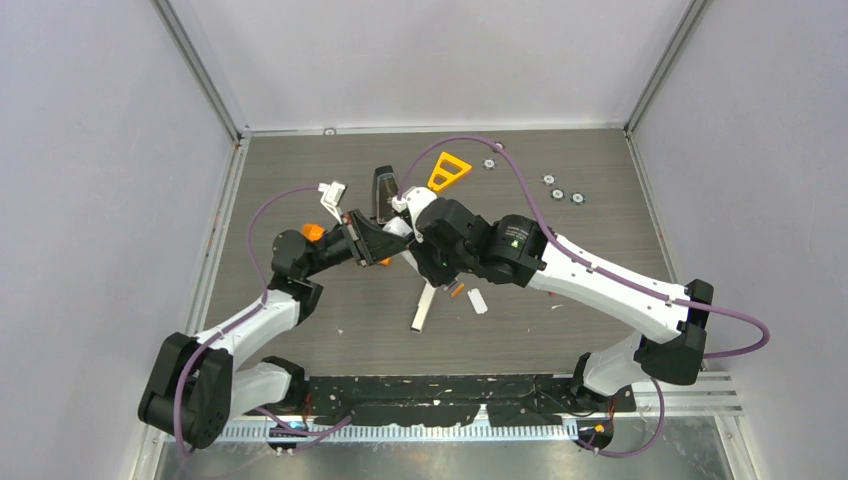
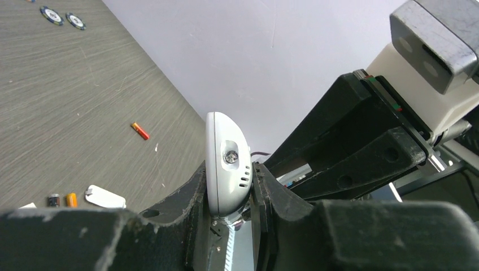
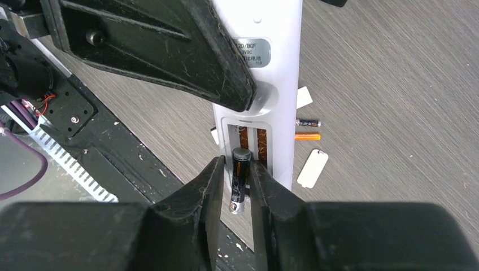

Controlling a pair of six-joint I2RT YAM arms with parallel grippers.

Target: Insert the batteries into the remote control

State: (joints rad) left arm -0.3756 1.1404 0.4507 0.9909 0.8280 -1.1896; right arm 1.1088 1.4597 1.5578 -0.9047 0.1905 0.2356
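My left gripper (image 2: 230,195) holds the remote (image 2: 226,152); the dark battery (image 3: 239,180) at its slot (image 3: 261,144) may tip out, as I cannot tell whether my right gripper (image 3: 236,168) grips it.

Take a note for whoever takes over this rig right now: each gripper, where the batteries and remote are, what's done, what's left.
Left gripper: shut on the end of the white plastic remote control, held above the table.
Right gripper: either side of a black cylindrical battery, whose far end is at the remote's open battery compartment; gripping or released, cannot tell.
On the table: dark grey battery, orange battery, red battery, white cover plate.
Done: compartment open, remote presented.
Left: seat the black battery, probably add a second, refit the cover.
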